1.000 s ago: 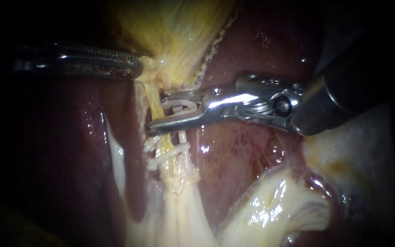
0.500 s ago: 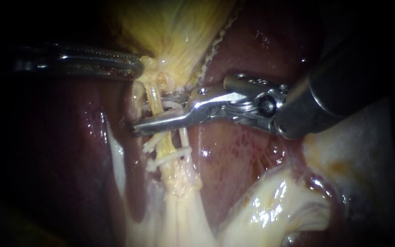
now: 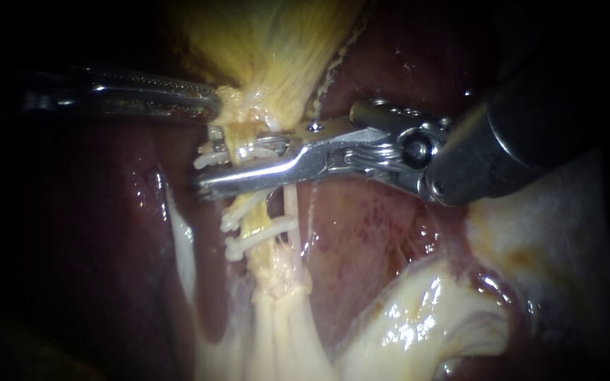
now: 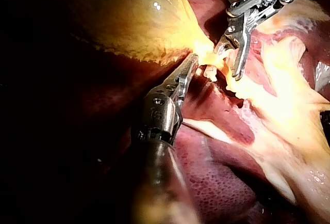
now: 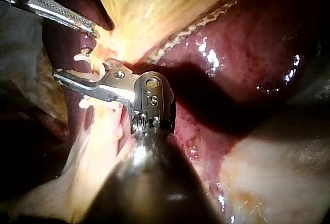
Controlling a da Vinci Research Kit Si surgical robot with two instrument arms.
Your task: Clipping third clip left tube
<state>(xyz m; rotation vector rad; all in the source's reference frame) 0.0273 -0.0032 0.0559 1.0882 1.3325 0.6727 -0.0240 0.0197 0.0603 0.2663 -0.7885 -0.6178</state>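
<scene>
The yellow left tube [image 3: 253, 223] runs down from the gallbladder [image 3: 270, 49] and carries two white clips [image 3: 257, 238] low down. My right instrument [image 3: 202, 176] reaches across this tube above them, its jaws still partly open around a white clip [image 3: 210, 156] that straddles the tube, the clip's tips showing past the tube's left side. In the right wrist view the right instrument [image 5: 69, 69] holds that clip just below the gallbladder's neck. My left instrument [image 3: 212, 106] is shut on the gallbladder's neck tissue [image 3: 229, 99], also seen from the left wrist as the left instrument [image 4: 190, 65].
A paler right tube [image 3: 291, 201] runs beside the left tube, behind the right instrument's jaws. Dark red liver [image 3: 375, 226] lies on both sides. Pale fatty tissue [image 3: 418, 317] bulges at the lower right.
My right instrument has slid left across the left tube and a little upward. Its jaws have drawn closer together around the clip, whose tips now show left of the tube. The left instrument holds still.
</scene>
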